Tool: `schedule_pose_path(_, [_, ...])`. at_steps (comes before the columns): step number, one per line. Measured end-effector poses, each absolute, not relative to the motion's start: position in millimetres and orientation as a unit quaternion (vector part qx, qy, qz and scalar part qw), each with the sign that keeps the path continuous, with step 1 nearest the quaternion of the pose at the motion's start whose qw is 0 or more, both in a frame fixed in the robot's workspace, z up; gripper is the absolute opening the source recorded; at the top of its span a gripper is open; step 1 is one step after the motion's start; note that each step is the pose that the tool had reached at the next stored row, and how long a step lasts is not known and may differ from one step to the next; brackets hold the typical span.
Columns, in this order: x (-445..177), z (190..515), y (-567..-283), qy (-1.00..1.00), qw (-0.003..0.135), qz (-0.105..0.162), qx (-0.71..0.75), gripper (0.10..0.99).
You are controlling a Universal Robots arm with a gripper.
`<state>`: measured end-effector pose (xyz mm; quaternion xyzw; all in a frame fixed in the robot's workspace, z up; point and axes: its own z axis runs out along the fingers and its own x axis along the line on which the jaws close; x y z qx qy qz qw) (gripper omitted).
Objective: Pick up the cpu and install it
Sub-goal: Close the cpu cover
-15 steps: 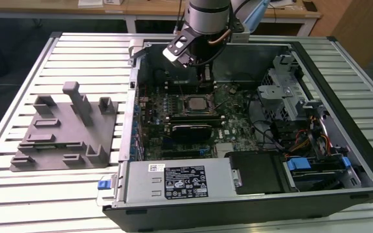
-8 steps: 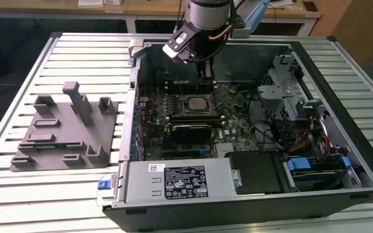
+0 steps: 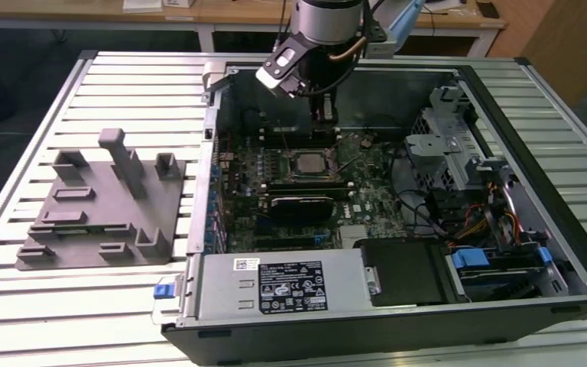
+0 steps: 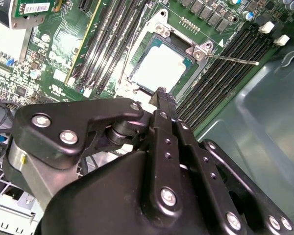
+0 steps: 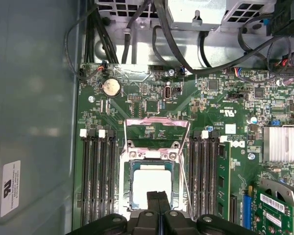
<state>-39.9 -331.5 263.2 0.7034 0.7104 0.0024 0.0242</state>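
The cpu [image 3: 307,162], a small square chip with a pale silver top, lies flat in its socket on the green motherboard [image 3: 370,195] inside the open computer case. It also shows in both wrist views [image 4: 159,68] [image 5: 148,182]. My gripper [image 3: 324,115] hangs just above the board, a little behind the socket in the exterior view. Its two black fingers [image 5: 153,199] are pressed together with nothing between them, and their tips [image 4: 161,95] hover over the chip's edge. The socket's metal load plate [image 5: 157,128] stands open, and its thin lever [image 4: 230,59] sticks out to one side.
A large grey plastic fixture [image 3: 100,206] with upright blocks lies on the slatted table at the exterior view's left. Inside the case are a power supply [image 3: 283,287], a drive cage [image 3: 446,138], cables [image 5: 186,54], memory slots [image 5: 98,176] and a finned heatsink [image 5: 284,144]. Case walls ring the board.
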Motion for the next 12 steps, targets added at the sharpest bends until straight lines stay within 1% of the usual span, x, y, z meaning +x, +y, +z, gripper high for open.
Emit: schedule_pose_path(12, [-25.6, 263.2, -331.5, 0.710, 0.024, 0.002, 0.703, 0.106])
